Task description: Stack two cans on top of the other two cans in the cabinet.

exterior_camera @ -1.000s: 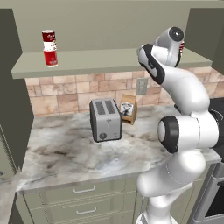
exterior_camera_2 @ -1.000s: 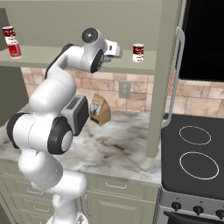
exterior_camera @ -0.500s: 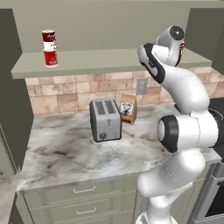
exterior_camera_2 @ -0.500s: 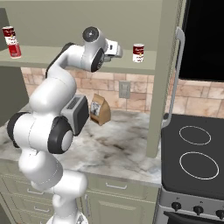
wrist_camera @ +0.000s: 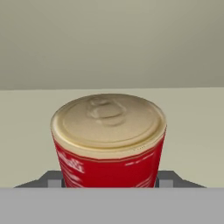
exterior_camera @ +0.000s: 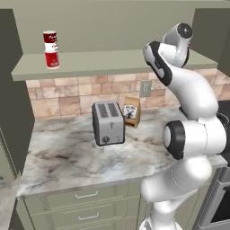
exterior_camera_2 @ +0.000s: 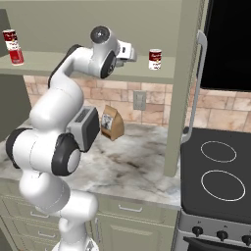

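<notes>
The hand point(wrist_camera: 109, 183) pinches a red can point(wrist_camera: 109, 138) upright just above the cabinet shelf point(wrist_camera: 26, 131), dead ahead at twelve o'clock, its dark fingertips point(wrist_camera: 53, 180) flanking the can at nine and three o'clock.

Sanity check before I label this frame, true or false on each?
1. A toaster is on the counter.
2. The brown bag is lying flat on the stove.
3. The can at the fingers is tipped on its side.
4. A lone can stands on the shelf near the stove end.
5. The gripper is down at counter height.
1. True: the toaster stands on the counter.
2. False: the brown bag stands upright on the counter beside the toaster.
3. False: the red can is upright, lid up.
4. True: the lone can stands on the shelf.
5. False: the gripper is up at shelf height.
</notes>
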Motion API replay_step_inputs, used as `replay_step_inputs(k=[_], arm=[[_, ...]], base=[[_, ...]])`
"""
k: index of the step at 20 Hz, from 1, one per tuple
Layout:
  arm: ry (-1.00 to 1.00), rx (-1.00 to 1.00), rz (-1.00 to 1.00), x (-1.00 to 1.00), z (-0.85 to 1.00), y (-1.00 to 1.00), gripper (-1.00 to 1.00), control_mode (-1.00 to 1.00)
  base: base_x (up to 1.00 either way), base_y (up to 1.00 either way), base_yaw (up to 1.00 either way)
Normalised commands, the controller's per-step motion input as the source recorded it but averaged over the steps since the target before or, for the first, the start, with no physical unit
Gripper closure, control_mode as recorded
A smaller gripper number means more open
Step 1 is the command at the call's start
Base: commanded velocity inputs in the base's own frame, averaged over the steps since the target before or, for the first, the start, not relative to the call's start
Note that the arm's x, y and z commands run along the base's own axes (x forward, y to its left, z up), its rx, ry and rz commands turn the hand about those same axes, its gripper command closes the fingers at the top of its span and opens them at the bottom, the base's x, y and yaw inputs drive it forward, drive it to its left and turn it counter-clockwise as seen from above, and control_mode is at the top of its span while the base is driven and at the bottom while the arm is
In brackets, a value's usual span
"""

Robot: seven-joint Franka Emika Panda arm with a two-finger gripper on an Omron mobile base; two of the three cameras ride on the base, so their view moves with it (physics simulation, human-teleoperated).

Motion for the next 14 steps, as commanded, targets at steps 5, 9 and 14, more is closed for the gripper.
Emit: replay_step_inputs(k=[5,9,14], arm=[[-0.03,0.00,-0.04,-0.17,0.21,0.00,1.00,-1.00],[0.00,-0.01,-0.11,-0.05,0.14,-0.01,1.00,-1.00],[-0.02,0.00,-0.11,-0.03,0.02,0.00,1.00,-1.00]], base=[[0.00,0.00,0.00],[0.00,0.00,0.00],[0.00,0.00,0.00]])
